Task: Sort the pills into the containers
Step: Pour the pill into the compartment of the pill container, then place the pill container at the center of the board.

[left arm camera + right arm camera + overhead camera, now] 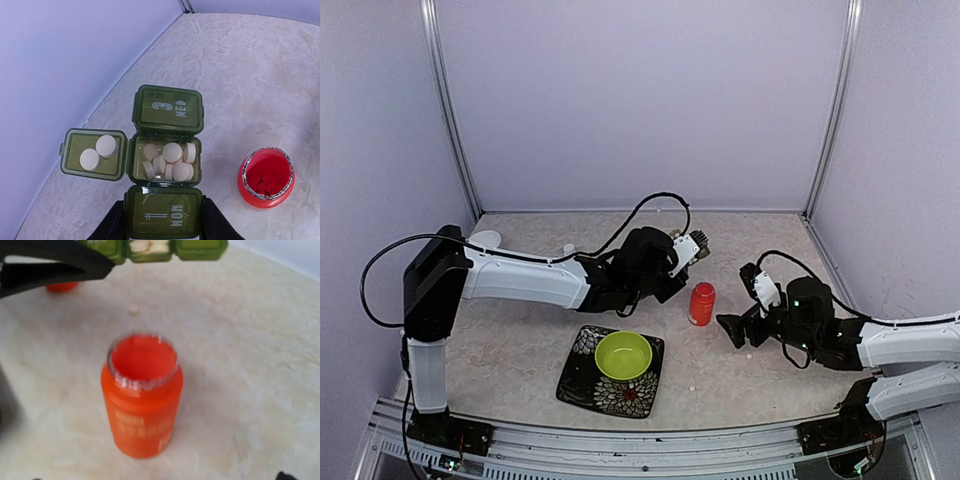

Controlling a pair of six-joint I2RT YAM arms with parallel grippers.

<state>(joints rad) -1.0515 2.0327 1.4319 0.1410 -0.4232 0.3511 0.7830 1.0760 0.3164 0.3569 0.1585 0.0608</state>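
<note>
My left gripper [162,220] is shut on the MON end of the dark green pillbox [167,165]. The middle compartment is open and holds several white pills [170,159]. Two more pills [97,152] lie on its lid, flipped open to the left. The WED compartment [168,110] is closed. The open orange bottle [266,177] stands to the right of the box, in front of my right gripper [733,330], which is open and empty. The right wrist view shows the bottle [142,400] upright and the pillbox [150,247] at the top edge.
A lime-green bowl [623,355] sits on a dark patterned plate [582,385] near the front. A loose pill [133,310] lies on the table beyond the bottle. An orange cap [62,286] lies behind the left fingers. A white round object [485,240] lies at the far left.
</note>
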